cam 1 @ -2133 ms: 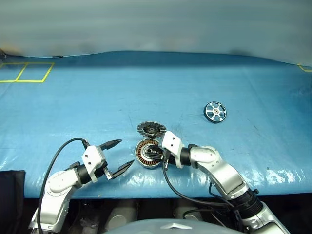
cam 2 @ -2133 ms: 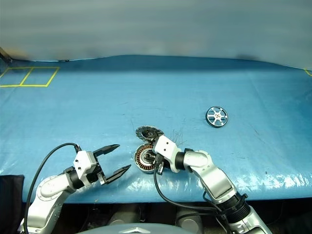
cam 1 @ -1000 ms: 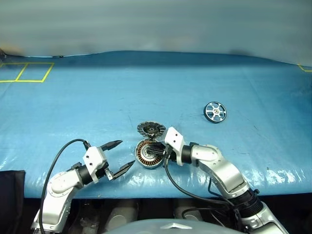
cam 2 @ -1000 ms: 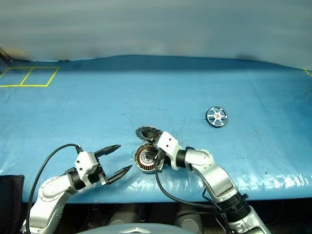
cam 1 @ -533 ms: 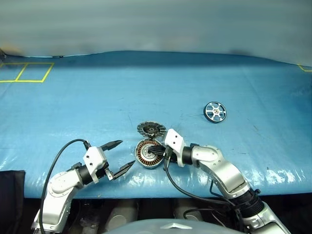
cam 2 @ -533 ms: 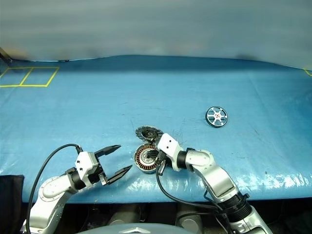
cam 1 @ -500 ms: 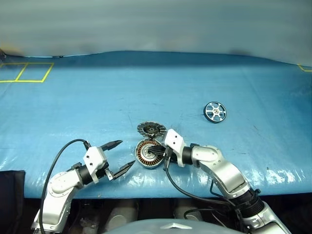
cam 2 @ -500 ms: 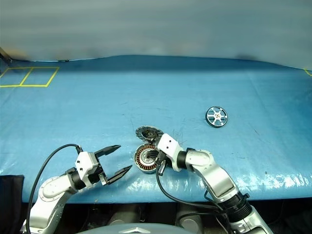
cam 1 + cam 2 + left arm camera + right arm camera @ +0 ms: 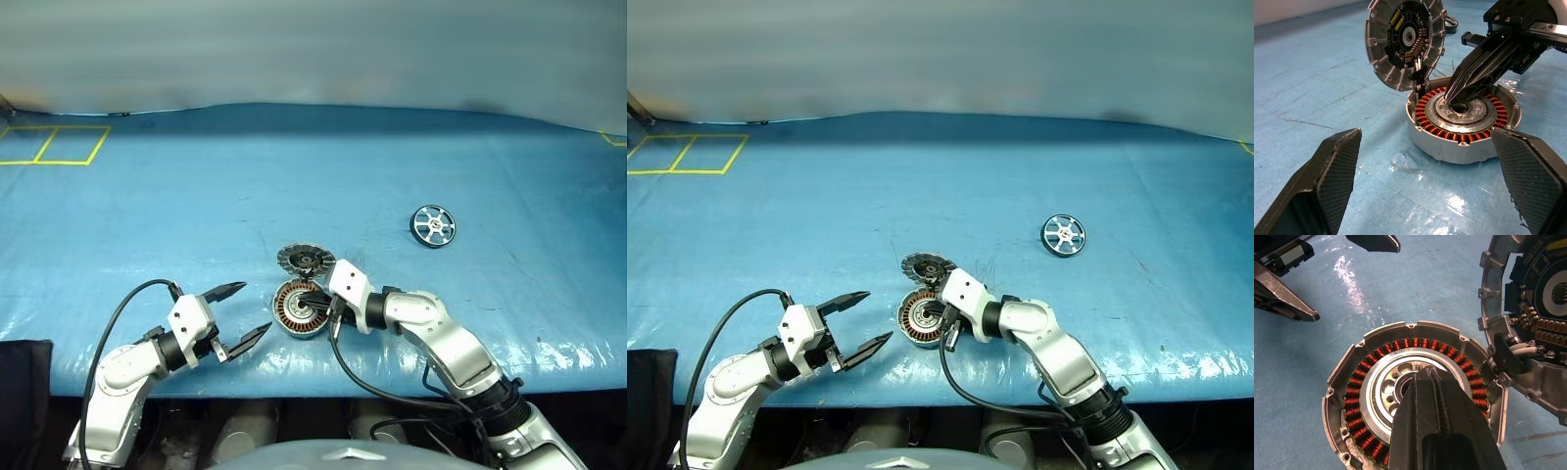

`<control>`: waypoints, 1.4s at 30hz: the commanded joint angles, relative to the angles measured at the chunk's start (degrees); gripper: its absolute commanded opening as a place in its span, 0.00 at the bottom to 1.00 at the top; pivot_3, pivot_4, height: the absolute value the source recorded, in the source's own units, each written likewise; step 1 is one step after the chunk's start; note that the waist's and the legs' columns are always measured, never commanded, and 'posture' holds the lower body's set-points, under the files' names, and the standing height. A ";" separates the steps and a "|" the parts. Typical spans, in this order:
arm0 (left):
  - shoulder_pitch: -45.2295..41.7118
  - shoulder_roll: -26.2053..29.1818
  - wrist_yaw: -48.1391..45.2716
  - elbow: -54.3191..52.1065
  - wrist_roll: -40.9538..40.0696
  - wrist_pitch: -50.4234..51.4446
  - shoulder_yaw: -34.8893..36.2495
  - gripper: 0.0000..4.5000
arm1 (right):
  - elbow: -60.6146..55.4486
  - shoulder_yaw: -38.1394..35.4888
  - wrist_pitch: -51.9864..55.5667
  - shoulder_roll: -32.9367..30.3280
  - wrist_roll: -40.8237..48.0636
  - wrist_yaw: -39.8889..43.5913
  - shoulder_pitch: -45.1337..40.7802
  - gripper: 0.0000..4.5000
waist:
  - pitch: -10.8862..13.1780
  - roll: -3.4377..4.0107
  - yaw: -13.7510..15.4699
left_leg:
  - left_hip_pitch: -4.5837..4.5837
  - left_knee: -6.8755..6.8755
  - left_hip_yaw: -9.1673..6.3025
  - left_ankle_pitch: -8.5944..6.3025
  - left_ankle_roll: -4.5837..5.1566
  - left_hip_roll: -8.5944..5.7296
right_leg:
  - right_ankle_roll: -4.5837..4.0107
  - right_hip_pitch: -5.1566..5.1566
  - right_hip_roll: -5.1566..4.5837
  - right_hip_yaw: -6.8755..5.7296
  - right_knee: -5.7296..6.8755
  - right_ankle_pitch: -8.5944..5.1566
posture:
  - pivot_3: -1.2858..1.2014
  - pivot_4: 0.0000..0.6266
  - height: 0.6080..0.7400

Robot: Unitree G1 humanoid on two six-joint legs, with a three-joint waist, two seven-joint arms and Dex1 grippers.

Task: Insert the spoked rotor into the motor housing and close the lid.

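The motor housing (image 9: pixel 297 321) sits open near the table's front edge, a silver cup with copper windings (image 9: pixel 1415 342) around a pale centre ring. Its lid (image 9: pixel 305 259) stands tilted up behind it, still joined at the rim, with the slotted face and dark centre (image 9: pixel 1406 36) showing. My right gripper (image 9: pixel 1427 374) is shut, its tips resting at the housing's centre hub (image 9: pixel 1462 105). My left gripper (image 9: pixel 255 306) hangs open just left of the housing, with nothing between its fingers (image 9: pixel 1337 164). The spoked rotor (image 9: pixel 432 224) lies flat on the table, far to the right.
A blue tarp (image 9: pixel 196 206) covers the whole table. Yellow tape squares (image 9: pixel 54 145) mark its far left corner. The table's front edge (image 9: pixel 323 382) runs just below both grippers.
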 commanded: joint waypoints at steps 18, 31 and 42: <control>0.22 -0.77 0.30 1.24 0.14 -1.80 -0.18 1.00 | -2.23 -1.46 -0.40 -1.06 1.79 0.36 0.87 0.01 | 0.00 0.00 -0.05 | -0.03 -0.02 0.00 0.00 0.02 0.03 | 0.01 0.02 0.02 0.00 0.00 0.01 | 0.52 0.24 1.00; 0.32 -0.55 -0.26 1.37 -0.53 -1.82 -0.06 1.00 | -6.19 -13.54 3.02 -11.38 1.37 -1.34 4.06 0.01 | 0.01 -0.01 0.65 | -0.07 0.07 0.01 -0.11 -0.10 -0.01 | 0.00 0.03 -0.01 0.00 -0.04 -0.01 | 0.52 0.24 1.00; -1.04 -0.83 -0.29 2.02 -0.17 -2.07 -0.32 1.00 | 9.13 -15.87 4.35 -19.26 -15.80 -14.39 -7.07 0.49 | 0.02 -0.02 0.36 | -0.16 0.11 0.37 0.00 0.09 0.11 | -0.12 0.02 0.00 0.09 0.01 0.03 | 0.52 0.24 1.00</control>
